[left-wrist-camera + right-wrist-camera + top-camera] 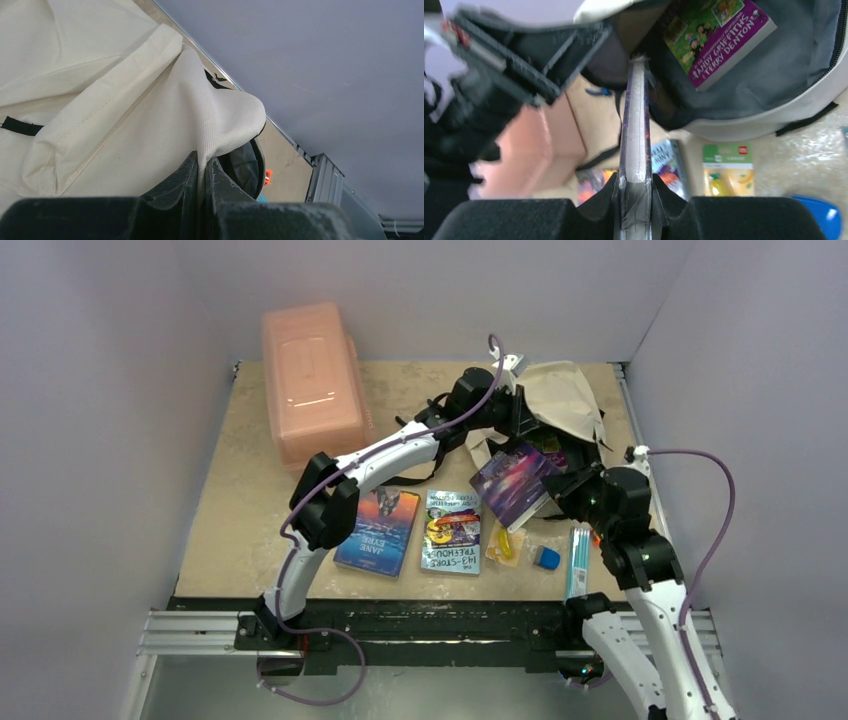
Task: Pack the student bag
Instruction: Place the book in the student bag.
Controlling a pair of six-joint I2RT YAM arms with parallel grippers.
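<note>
Right gripper (562, 492), top view: closed on a dark-covered book (515, 483) at the near lip of the student bag (560, 395), which lies far right on the table (240, 530). Left gripper (512, 412) is at the bag's upper flap.

Left wrist view: jaws pinched shut on cream flap fabric, holding it raised, with dark interior beneath.

Right wrist view: book held edge-on, long axis pointing into the open mouth. A purple book (716, 35) lies inside. Judgement: right arm is nearer, so push along the book's length.
</note>
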